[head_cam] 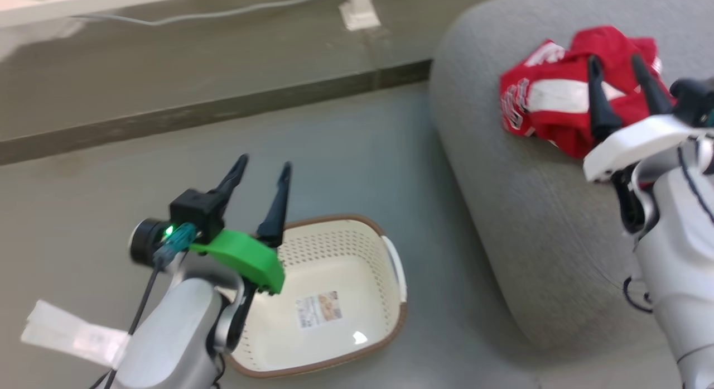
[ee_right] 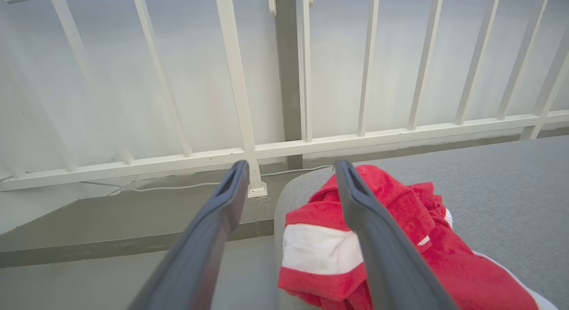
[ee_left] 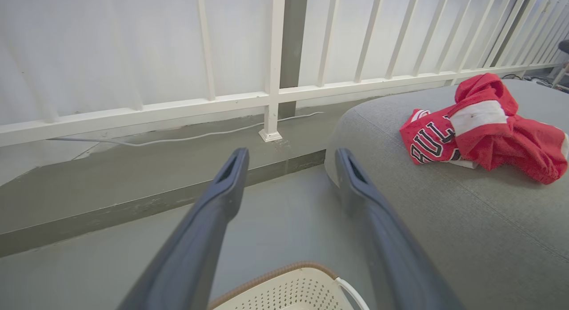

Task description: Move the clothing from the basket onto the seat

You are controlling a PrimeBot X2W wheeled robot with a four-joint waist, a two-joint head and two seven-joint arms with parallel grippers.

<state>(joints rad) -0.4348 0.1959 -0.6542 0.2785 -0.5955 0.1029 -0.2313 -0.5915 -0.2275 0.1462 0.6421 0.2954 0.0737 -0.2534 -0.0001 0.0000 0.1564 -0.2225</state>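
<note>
My right gripper (head_cam: 613,59), spread and empty, hangs just over the red clothing (head_cam: 549,99) bunched on the grey seat (head_cam: 502,210). My left gripper (head_cam: 265,161), also spread, stands above the empty basket (head_cam: 340,217), well apart from the clothing.

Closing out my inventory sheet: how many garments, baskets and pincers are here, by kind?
Red garments: 2, the BULLS jersey and the white-striped piece, both on the seat
Basket: 1, cream, on the floor
Pincers: 2, left pincer and right pincer, both open
Total: 5
</note>
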